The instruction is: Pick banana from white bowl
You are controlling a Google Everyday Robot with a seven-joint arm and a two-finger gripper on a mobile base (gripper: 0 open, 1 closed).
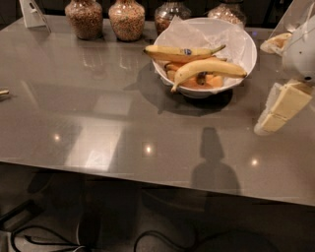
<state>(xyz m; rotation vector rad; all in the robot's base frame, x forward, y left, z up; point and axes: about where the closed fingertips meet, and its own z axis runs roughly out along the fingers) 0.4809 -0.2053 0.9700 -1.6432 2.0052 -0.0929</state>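
Note:
The white bowl stands at the back right of the grey table, lined with crumpled white paper. The curved plain yellow banana lies across its front, on top of orange pieces of fruit. A straighter banana with a small blue sticker lies behind it, its end sticking out over the left rim. My gripper, cream-coloured, hangs at the right edge of the view. It is to the right of the bowl and a little nearer to the camera, above the table and apart from both bananas.
Several glass jars of grains stand in a row behind and left of the bowl. A white card stand is at the back left corner. One finger of my gripper shows at the back right. The table's front edge crosses the lower view.

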